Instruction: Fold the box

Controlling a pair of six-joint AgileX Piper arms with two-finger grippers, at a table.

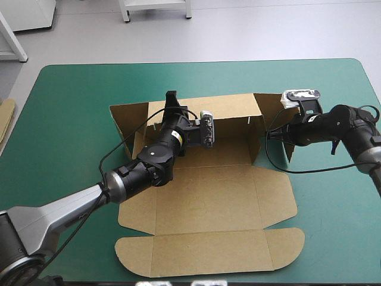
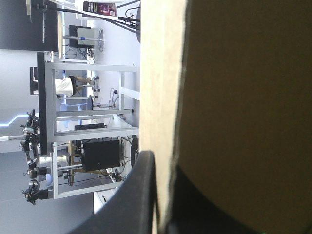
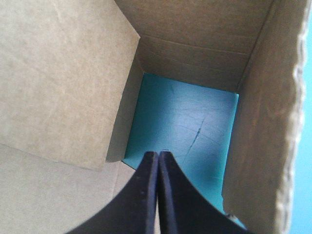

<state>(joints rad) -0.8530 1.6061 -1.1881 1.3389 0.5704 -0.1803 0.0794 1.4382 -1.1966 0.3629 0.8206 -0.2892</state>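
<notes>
The brown box (image 1: 208, 196) lies in the middle of the teal-green cover, its base and lid flat and its back wall (image 1: 220, 107) raised. My left gripper (image 1: 172, 98) sits at the top edge of that back wall. In the left wrist view the left gripper (image 2: 163, 165) is shut on the board (image 2: 234, 97), one black finger on each side. My right gripper (image 1: 268, 134) is at the box's right side wall. In the right wrist view the right gripper (image 3: 158, 153) is shut with nothing in it, pointing at bare cover (image 3: 180, 122) between brown walls (image 3: 58, 73).
The lid panel with rounded flaps (image 1: 208, 253) lies flat toward the table's front edge. A side flap (image 1: 128, 116) stands at the box's back left. An edge of more board (image 1: 6, 116) shows at the table's left edge.
</notes>
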